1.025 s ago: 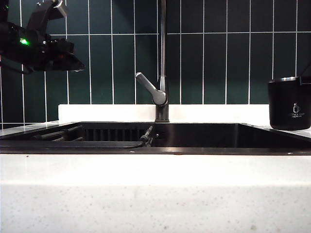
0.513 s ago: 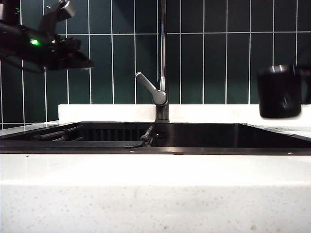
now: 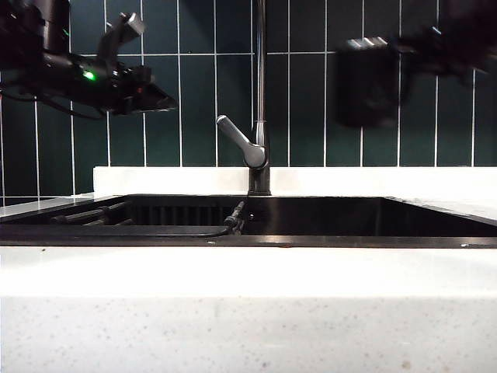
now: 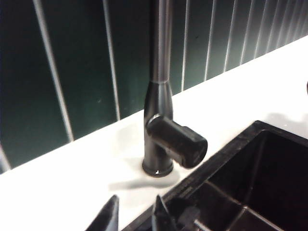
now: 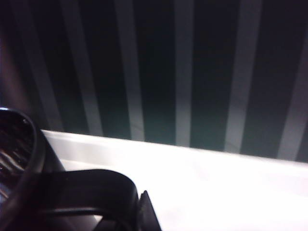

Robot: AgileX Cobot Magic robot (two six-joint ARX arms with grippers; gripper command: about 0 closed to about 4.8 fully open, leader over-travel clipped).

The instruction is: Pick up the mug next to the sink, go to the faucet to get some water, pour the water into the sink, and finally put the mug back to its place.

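Note:
In the exterior view the matte black mug (image 3: 365, 81), motion-blurred, hangs high in the air right of the faucet (image 3: 260, 93). My right gripper (image 3: 408, 47) is shut on its handle. The right wrist view shows the mug's rim (image 5: 21, 154) and the handle (image 5: 91, 190) in my right gripper (image 5: 130, 216), with one fingertip (image 5: 147, 211) showing beside it. My left gripper (image 3: 159, 99) hovers high left of the faucet, above the black sink (image 3: 326, 217). In the left wrist view the left gripper (image 4: 136, 211) stands open and empty, facing the faucet's pipe (image 4: 161, 91) and grey lever (image 4: 178, 142).
Dark green tiles (image 3: 388, 116) form the back wall behind a white ledge (image 3: 171, 180). Slatted rack parts (image 3: 93, 216) lie in the sink's left end. The white speckled counter front (image 3: 248, 311) fills the foreground.
The mug has left the counter at the right and travelled up and leftward toward the faucet in my right gripper. My left gripper has moved rightward toward the faucet.

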